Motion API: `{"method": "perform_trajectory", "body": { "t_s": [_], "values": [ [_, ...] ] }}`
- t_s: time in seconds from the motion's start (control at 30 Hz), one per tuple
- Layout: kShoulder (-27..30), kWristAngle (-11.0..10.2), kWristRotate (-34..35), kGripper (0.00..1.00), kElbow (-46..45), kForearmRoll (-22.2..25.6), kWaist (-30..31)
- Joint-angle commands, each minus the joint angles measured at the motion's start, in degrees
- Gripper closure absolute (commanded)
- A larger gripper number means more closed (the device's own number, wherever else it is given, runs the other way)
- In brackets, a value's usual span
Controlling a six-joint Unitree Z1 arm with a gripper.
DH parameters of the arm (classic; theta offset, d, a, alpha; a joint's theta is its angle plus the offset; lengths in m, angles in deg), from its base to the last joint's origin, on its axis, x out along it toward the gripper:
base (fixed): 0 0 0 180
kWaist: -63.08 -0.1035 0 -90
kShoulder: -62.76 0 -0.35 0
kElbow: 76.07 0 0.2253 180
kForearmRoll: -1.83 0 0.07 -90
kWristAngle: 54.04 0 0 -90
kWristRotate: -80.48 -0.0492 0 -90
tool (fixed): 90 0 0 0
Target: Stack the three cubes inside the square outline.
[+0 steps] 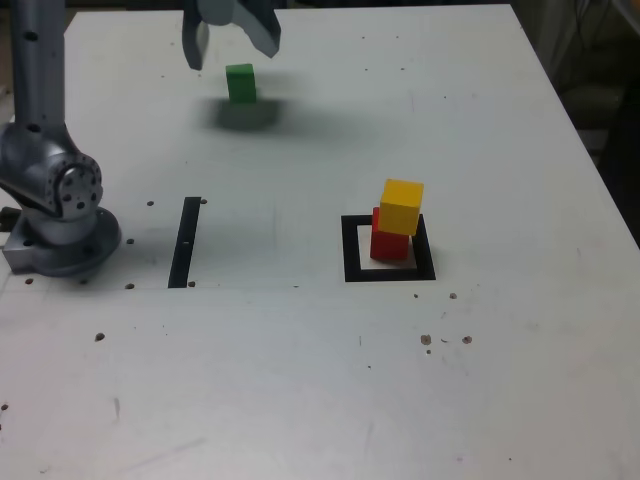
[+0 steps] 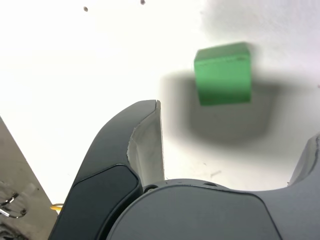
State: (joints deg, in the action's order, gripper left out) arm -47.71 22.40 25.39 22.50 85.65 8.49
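A white table [image 1: 300, 380] with scattered small holes carries everything. Near its far edge, toward the exterior view's left, the green cube [image 1: 240, 83] sits alone on the surface. The gripper [image 1: 232, 42] hangs just above it with jaws spread wide, grasping nothing. Toward the table's middle lies the square outline [image 1: 350, 250]; inside it the red cube [image 1: 388, 243] bears the yellow cube [image 1: 401, 206], set slightly askew. A black strip [image 1: 185, 242] lies near the arm's base [image 1: 55, 215].

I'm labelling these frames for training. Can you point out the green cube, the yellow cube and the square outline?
green cube [image 1: 240, 83]: exterior view, on its front face.
yellow cube [image 1: 401, 206]: exterior view, on its front face, atop the red one.
square outline [image 1: 351, 250]: exterior view, on its black border at that view's left.
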Motion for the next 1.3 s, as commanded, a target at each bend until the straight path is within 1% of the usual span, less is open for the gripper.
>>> {"method": "perform_trajectory", "body": {
  "t_s": [0.0,0.23,0.3,0.37,0.57,0.83,1.27],
  "values": [
    [-0.8,-1.2,-0.4,0.01,0.6,-0.5,-0.2],
    [-4.8,-7.0,-1.9,0.01,2.0,-0.8,-0.2],
    [-6.0,-8.1,-2.5,0.01,2.2,-0.8,-0.3],
    [-7.0,-8.7,-3.2,0.01,2.5,-0.8,-0.3],
    [-8.2,-8.4,-5.2,0.01,2.8,-1.9,-0.2],
    [-9.0,-7.9,-5.8,0.02,2.8,-2.6,0.5],
    [-11.0,-7.7,-5.6,0.08,2.8,-2.4,3.2]
  ]
}}
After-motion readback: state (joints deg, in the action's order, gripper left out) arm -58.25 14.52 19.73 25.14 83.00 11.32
